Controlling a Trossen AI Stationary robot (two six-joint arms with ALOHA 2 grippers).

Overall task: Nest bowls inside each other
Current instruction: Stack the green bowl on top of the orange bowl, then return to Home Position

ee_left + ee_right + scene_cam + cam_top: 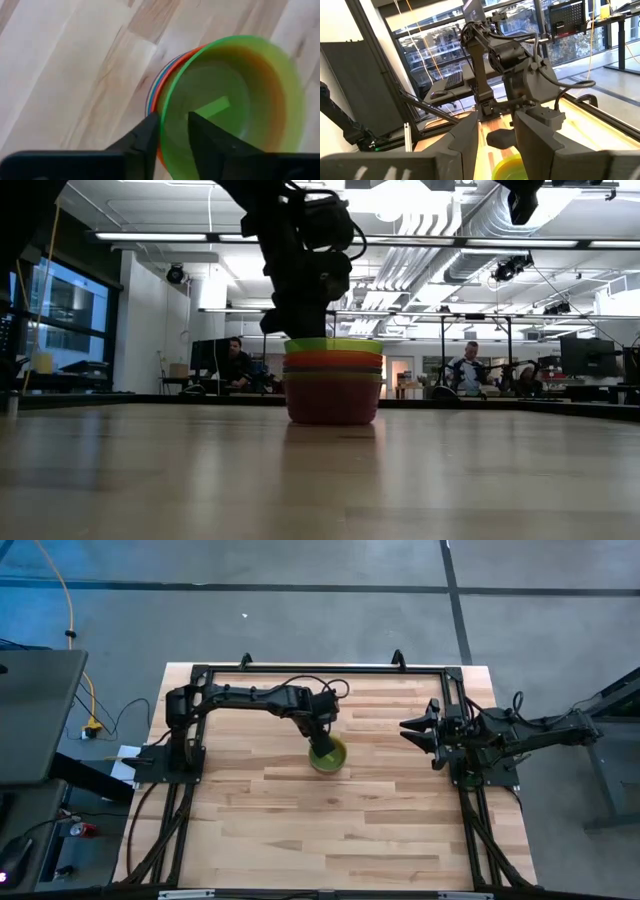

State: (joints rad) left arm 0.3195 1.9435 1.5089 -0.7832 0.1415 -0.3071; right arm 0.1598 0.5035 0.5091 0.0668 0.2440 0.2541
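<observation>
A stack of nested bowls (328, 755) rests base down mid-table. In the low view the stack (333, 385) shows a green bowl on top, orange under it and pink lowest. The left wrist view adds blue and purple rim edges (150, 97) beside the orange one. No yellow bowl can be made out. My left gripper (322, 737) stands over the stack's far-left rim, parted around the green bowl's edge. My right gripper (415, 732) waits open above the table's right side, well clear of the stack. My left gripper (174, 135) comes from above, pointing down, and straddles the green bowl's rim (162, 117). One finger (207, 142) is inside the bowl and the other (142, 142) is outside it. The green bowl sits nested in the stack, close to level.
A black frame (300, 668) borders the wooden tabletop, with the arm bases at its left and right edges. Bare wood lies all around the stack. People sit in the room beyond the table (236, 360). The left arm (510, 55) fills the right wrist view.
</observation>
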